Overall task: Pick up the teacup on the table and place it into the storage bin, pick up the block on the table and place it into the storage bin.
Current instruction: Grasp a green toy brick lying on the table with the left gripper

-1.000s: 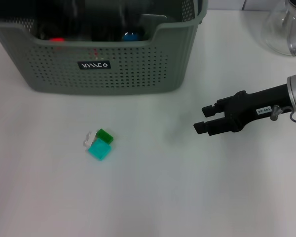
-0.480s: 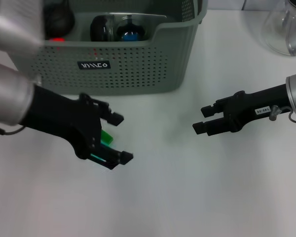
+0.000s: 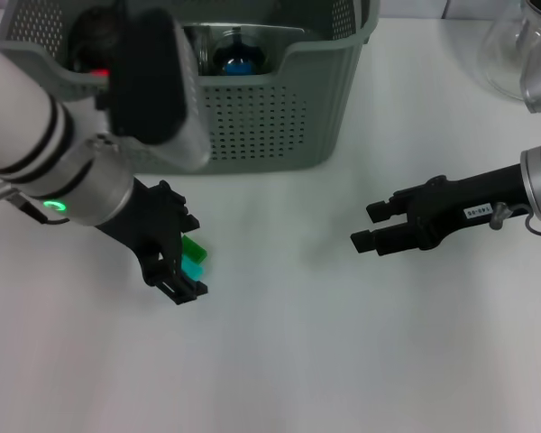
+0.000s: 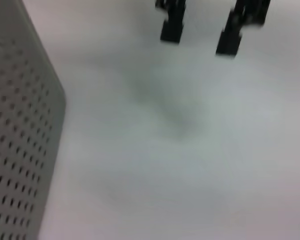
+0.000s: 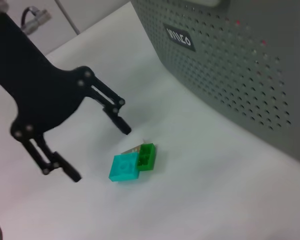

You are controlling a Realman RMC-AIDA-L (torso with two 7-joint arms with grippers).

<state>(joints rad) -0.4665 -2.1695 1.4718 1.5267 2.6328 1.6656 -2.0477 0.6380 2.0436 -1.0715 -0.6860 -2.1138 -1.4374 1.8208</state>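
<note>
Over the block (image 3: pixel 195 260), the left gripper (image 3: pixel 182 255) hangs with jaws spread wide, holding nothing and partly hiding it. The block lies on the table (image 3: pixel 343 361) before the storage bin (image 3: pixel 279 117). The right gripper (image 3: pixel 370 227), parted and empty, hovers well apart.

The left claw (image 3: pixel 183 254), fingers spread, hangs over the block (image 3: pixel 195 259) before the storage bin (image 3: pixel 279 117).
</note>
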